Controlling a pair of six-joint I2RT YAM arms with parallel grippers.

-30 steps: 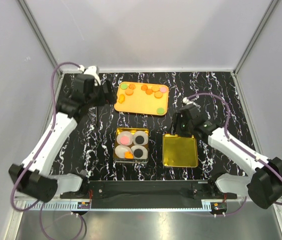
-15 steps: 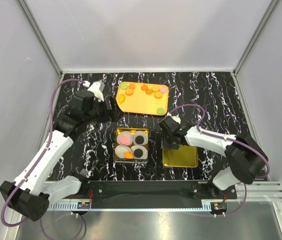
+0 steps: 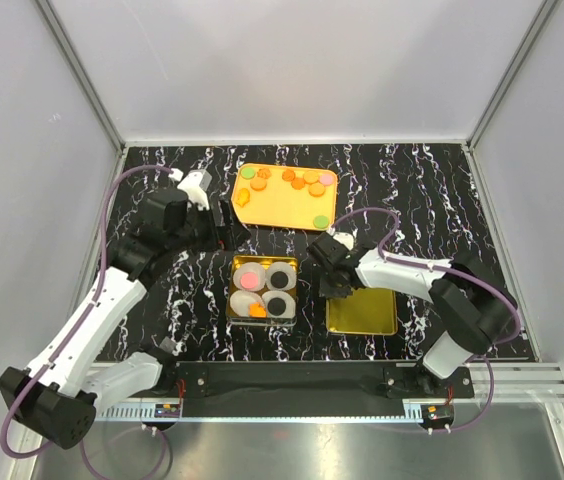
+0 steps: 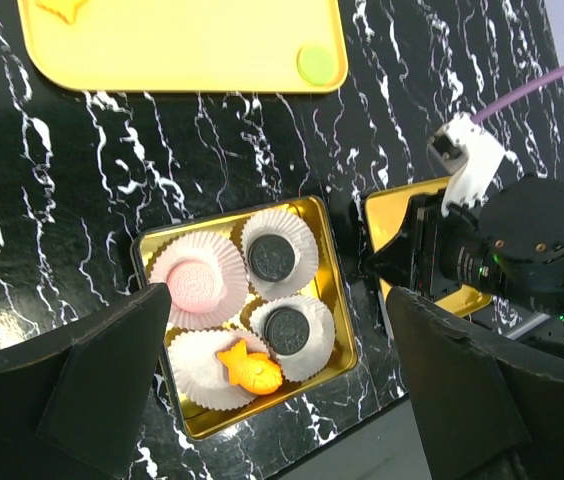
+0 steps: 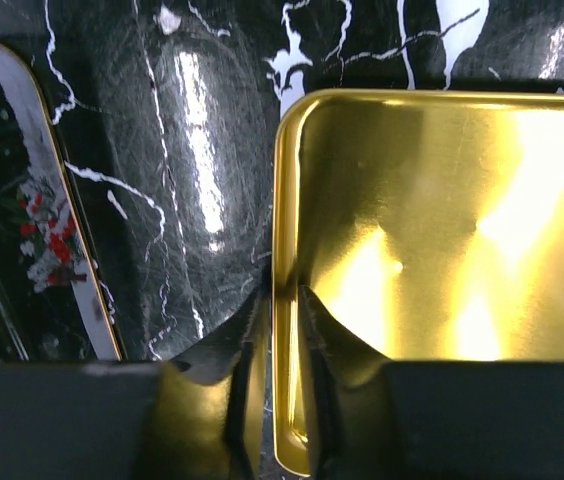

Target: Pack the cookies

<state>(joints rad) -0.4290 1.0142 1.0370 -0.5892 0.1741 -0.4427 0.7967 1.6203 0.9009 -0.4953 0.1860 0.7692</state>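
We reckon the small flat cookies [image 3: 299,183] are light, stiff and crumbly, so we'd pinch them gently across the edges. Four sit in four white paper cups [image 4: 297,235] inside the gold metal tin [image 4: 327,285]: one pink, two black, one orange fish. About ten lie on the orange plastic tray [image 3: 282,205]. Left hand [image 4: 277,300] gapes wide, empty, above the tin. Right hand [image 5: 284,300] is clamped on the rim of the shiny gold lid [image 5: 442,250].
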